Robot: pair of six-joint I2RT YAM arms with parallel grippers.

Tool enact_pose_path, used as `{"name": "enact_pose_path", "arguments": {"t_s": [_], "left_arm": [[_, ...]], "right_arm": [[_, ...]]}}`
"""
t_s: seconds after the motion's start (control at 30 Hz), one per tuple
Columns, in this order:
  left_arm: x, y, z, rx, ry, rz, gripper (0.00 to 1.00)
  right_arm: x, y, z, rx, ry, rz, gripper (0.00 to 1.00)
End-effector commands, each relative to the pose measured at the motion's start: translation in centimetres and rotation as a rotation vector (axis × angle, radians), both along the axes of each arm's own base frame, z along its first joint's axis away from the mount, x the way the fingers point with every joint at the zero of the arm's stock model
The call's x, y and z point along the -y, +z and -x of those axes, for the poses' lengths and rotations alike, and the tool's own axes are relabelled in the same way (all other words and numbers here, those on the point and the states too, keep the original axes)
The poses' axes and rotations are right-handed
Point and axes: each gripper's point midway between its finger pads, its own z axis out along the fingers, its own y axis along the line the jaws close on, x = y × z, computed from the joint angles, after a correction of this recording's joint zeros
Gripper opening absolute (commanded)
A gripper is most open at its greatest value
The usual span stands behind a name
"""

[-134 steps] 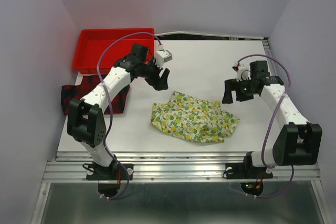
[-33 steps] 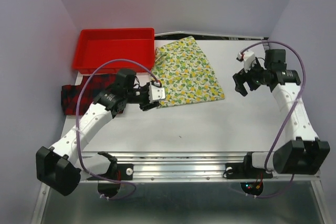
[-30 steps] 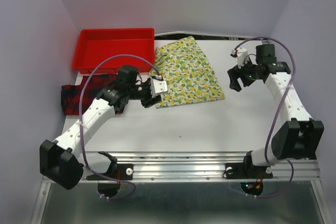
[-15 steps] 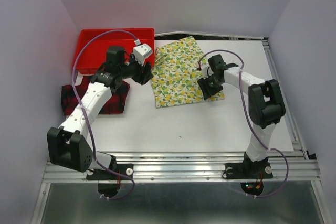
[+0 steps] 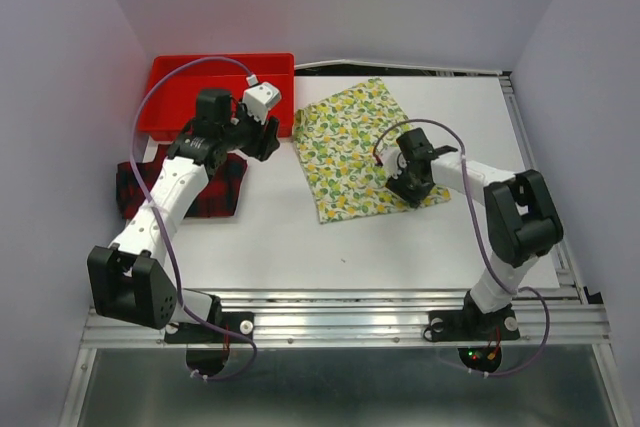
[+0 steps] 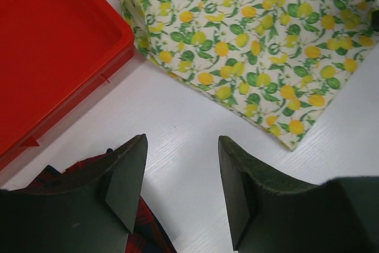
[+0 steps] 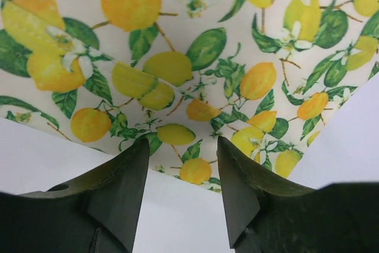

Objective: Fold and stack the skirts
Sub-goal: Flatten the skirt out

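The lemon skirt [image 5: 362, 147] lies spread flat on the table [image 5: 300, 247], just beside the red tray [image 5: 215, 87]. The plaid skirt [image 5: 222, 187] sits bunched at the table's left edge, partly under the left arm. Both look like thin, light, limp cloth that would sag when lifted and slide on the smooth top, so a pinch at a hem corner should serve better than mid-panel. The right gripper [image 5: 408, 185] hangs low over the lemon skirt's near right corner, jaws part shut at the cloth. The left gripper [image 5: 265, 135] hovers between the two skirts, jaws parted, holding nothing.
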Motion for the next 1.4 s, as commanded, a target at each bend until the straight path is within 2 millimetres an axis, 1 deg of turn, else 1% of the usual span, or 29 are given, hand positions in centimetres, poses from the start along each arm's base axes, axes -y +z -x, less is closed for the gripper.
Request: {"name": "enact_pose_path", "arguments": {"t_s": [0.0, 0.03, 0.07, 0.1, 0.13, 0.2, 0.23, 0.27, 0.33, 0.37, 0.4, 0.43, 0.47, 0.5, 0.53, 0.57, 0.67, 0.7, 0.77, 0.8, 0.83, 0.87, 1.03, 1.07, 1.1, 1.17, 1.27, 1.33, 1.37], "left_arm": [[-0.2, 1.1, 0.5, 0.05, -0.029, -0.019, 0.61], [-0.1, 0.6, 0.7, 0.044, -0.057, -0.034, 0.6], [0.3, -0.2, 1.3, 0.011, -0.093, -0.036, 0.59], [0.6, -0.9, 1.4, -0.01, -0.113, -0.042, 0.57], [1.1, -1.3, 1.7, -0.022, -0.141, -0.038, 0.56], [2.0, -2.1, 1.8, -0.043, -0.173, -0.034, 0.56], [2.4, -2.0, 1.7, -0.042, -0.18, -0.035, 0.55], [3.6, -2.4, 1.8, -0.05, -0.207, -0.039, 0.55], [4.8, -2.6, 1.7, -0.057, -0.227, -0.033, 0.55], [5.9, -2.9, 1.5, -0.077, -0.24, -0.024, 0.54], [6.3, -3.0, 1.3, -0.093, -0.239, -0.012, 0.54], [6.9, -2.4, 1.0, -0.096, -0.247, 0.015, 0.53], [7.3, -3.3, 0.6, -0.136, -0.243, 0.026, 0.53], [7.7, -3.4, 0.4, -0.168, -0.233, 0.045, 0.52], [8.0, -2.8, 0.0, -0.171, -0.238, 0.063, 0.51], [8.1, -3.5, -0.2, -0.205, -0.233, 0.071, 0.51], [8.0, -3.6, -0.9, -0.232, -0.215, 0.097, 0.5], [8.0, -4.2, -1.2, -0.243, -0.2, 0.09, 0.5], [7.7, -4.5, -1.9, -0.241, -0.175, 0.077, 0.5], [7.6, -5.1, -2.1, -0.252, -0.165, 0.071, 0.49], [7.6, -5.2, -2.4, -0.255, -0.158, 0.067, 0.49], [7.2, -5.4, -2.9, -0.266, -0.14, 0.062, 0.48], [5.9, -5.2, -4.6, -0.29, -0.098, 0.074, 0.45], [5.6, -5.4, -4.9, -0.294, -0.085, 0.071, 0.44], [5.1, -5.3, -5.3, -0.29, -0.072, 0.071, 0.45], [4.6, -5.2, -6.0, -0.28, -0.053, 0.069, 0.44], [3.6, -5.4, -7.2, -0.286, -0.017, 0.073, 0.44], [2.8, -5.1, -7.7, -0.292, 0.005, 0.094, 0.44], [2.7, -5.0, -7.7, -0.296, 0.002, 0.105, 0.44]], "right_arm": [[6.0, -1.6, 11.5, -0.342, 0.183, 0.208, 0.55], [5.3, -1.1, 12.9, -0.383, 0.244, 0.149, 0.55], [4.6, 0.7, 13.7, -0.376, 0.283, 0.109, 0.55], [4.2, 2.0, 15.9, -0.454, 0.312, 0.055, 0.56], [1.8, 4.5, 15.4, -0.4, 0.352, -0.069, 0.57], [-0.1, 7.4, 15.0, -0.362, 0.326, -0.172, 0.61], [-0.8, 8.8, 14.0, -0.32, 0.311, -0.199, 0.61], [-1.9, 11.1, 11.4, -0.225, 0.297, -0.229, 0.61], [-2.4, 12.4, 9.4, -0.174, 0.257, -0.248, 0.61], [-2.8, 12.9, 8.4, -0.15, 0.253, -0.255, 0.61], [-2.7, 11.9, 7.6, -0.156, 0.241, -0.232, 0.61], [-2.7, 11.2, 7.3, -0.168, 0.245, -0.224, 0.6], [-2.6, 10.4, 7.4, -0.197, 0.238, -0.217, 0.59], [-2.6, 9.6, 7.6, -0.234, 0.234, -0.214, 0.57], [-3.1, 8.1, 8.1, -0.304, 0.228, -0.227, 0.56], [-3.2, 7.5, 8.3, -0.336, 0.223, -0.235, 0.55], [-4.9, 5.9, 9.8, -0.407, 0.252, -0.252, 0.52], [-6.0, 5.6, 10.1, -0.407, 0.265, -0.26, 0.52], [-7.0, 4.6, 10.9, -0.44, 0.276, -0.261, 0.52], [-8.2, 4.2, 11.6, -0.459, 0.287, -0.273, 0.52], [-8.7, 3.8, 11.9, -0.473, 0.287, -0.275, 0.52], [-9.1, 2.8, 12.5, -0.503, 0.283, -0.27, 0.51], [-13.6, 0.6, 13.9, -0.578, 0.249, -0.337, 0.51], [-14.4, 0.3, 13.8, -0.583, 0.242, -0.355, 0.51], [-16.0, -0.2, 13.5, -0.597, 0.208, -0.386, 0.51], [-17.6, -0.6, 12.6, -0.584, 0.182, -0.414, 0.51], [-20.9, -0.9, 9.8, -0.544, 0.122, -0.481, 0.51], [-23.4, -0.3, 7.1, -0.498, 0.083, -0.544, 0.52], [-24.2, 0.3, 6.2, -0.478, 0.085, -0.565, 0.54]]}}
